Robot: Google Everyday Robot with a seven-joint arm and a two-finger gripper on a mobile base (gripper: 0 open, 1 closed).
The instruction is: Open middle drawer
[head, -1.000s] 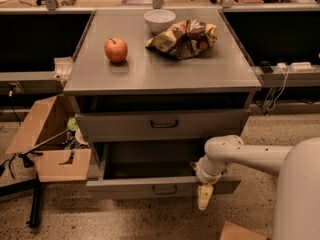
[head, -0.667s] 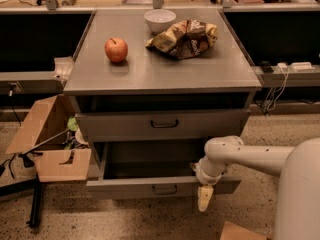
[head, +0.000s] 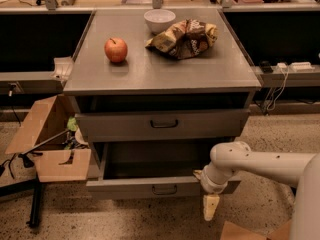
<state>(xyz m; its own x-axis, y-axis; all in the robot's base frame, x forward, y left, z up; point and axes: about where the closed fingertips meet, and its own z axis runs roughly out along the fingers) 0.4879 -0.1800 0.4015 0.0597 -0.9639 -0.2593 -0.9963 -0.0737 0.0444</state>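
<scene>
Being shown: one apple (head: 116, 50), one bowl (head: 159, 20), one snack bag (head: 184, 38), two drawers (upper drawer (head: 125, 125), middle drawer (head: 125, 188)), and one gripper (head: 210, 207), the middle drawer being seen just left of it.

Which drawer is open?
The lower drawer, pulled out with its tray showing; the upper drawer is pushed in. Claw hangs at the lower one's right front corner.

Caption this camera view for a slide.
Middle drawer pulled open beneath apple, bowl and snack bag on the cabinet; gripper hangs at its front's right end.
</scene>
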